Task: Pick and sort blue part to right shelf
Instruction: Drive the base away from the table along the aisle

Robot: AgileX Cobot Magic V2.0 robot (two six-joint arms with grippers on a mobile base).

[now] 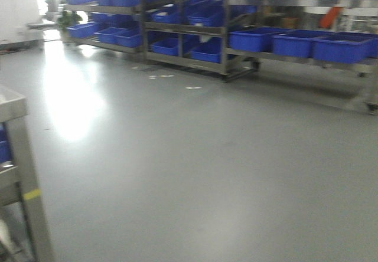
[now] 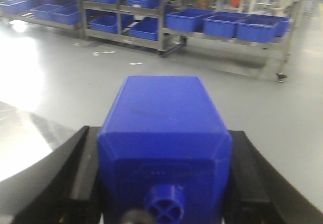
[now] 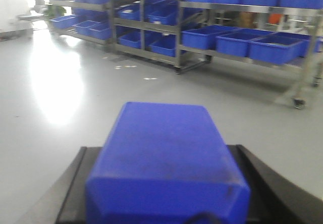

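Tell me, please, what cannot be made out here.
Front view: motion blur smears the right shelf; what its bins hold is unreadable.
Left wrist view: the blue part covers the tips of the left fingers.
Right wrist view: the second blue part hides the tips of the right fingers; the bottom edge crops it.
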